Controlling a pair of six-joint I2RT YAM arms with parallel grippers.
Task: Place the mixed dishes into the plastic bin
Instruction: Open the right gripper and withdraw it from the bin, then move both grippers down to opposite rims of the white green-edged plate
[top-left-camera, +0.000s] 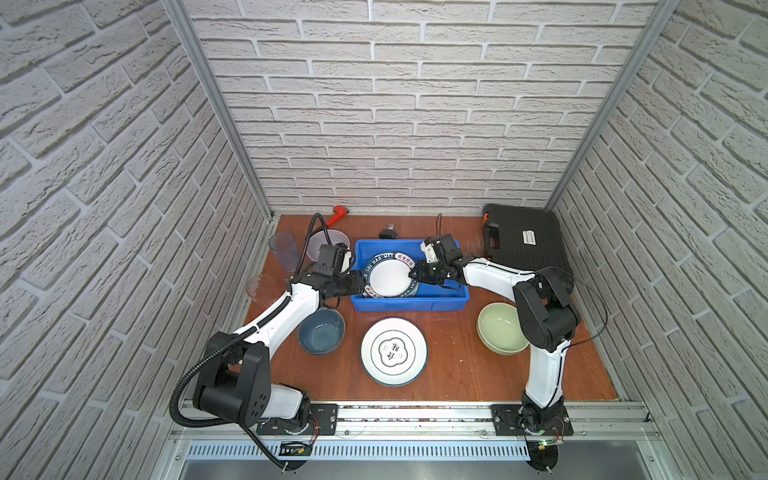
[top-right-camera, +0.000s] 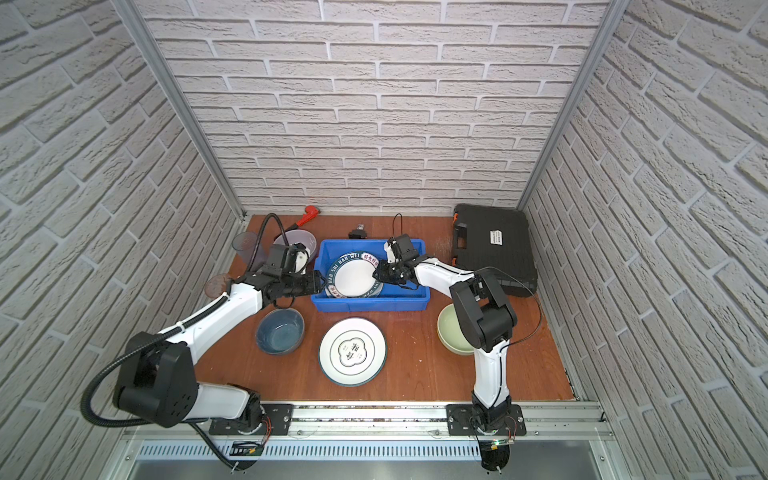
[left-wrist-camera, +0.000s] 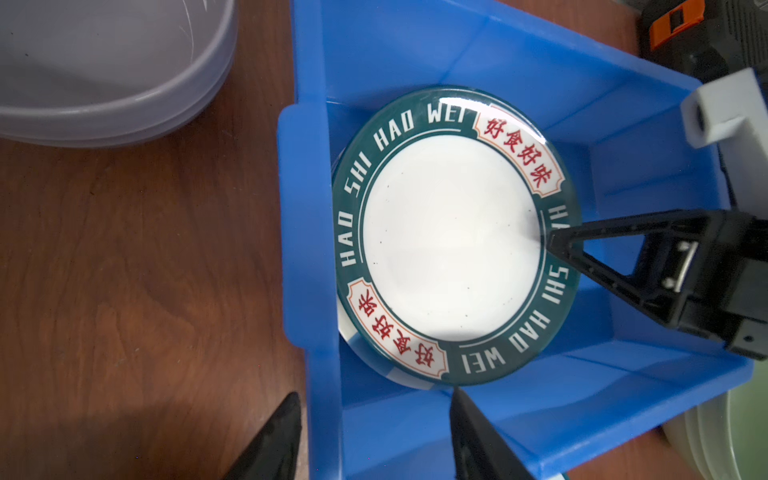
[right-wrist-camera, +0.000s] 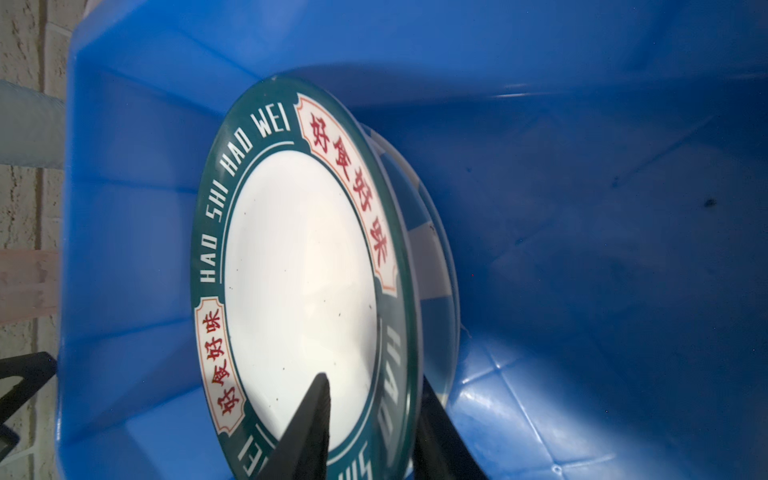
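Bin (left-wrist-camera: 309, 232) wall between spread left gripper (left-wrist-camera: 374, 394) — spread right gripper (right-wrist-camera: 374, 378) astride teal-rimmed plate (right-wrist-camera: 299, 270).

Probably a robot lab booth, brick-pattern panels (top-left-camera: 415, 104), aluminium framing (top-left-camera: 218, 104)

- Bin (top-right-camera: 372, 305): lettered plate (top-right-camera: 353, 279) inside.
- Right gripper (top-right-camera: 377, 274) at plate's right rim.
- Left gripper (top-right-camera: 318, 286) at bin's left wall.
- On table before bin: blue bowl (top-right-camera: 279, 332), second plate (top-right-camera: 352, 351), green bowl (top-right-camera: 449, 338).
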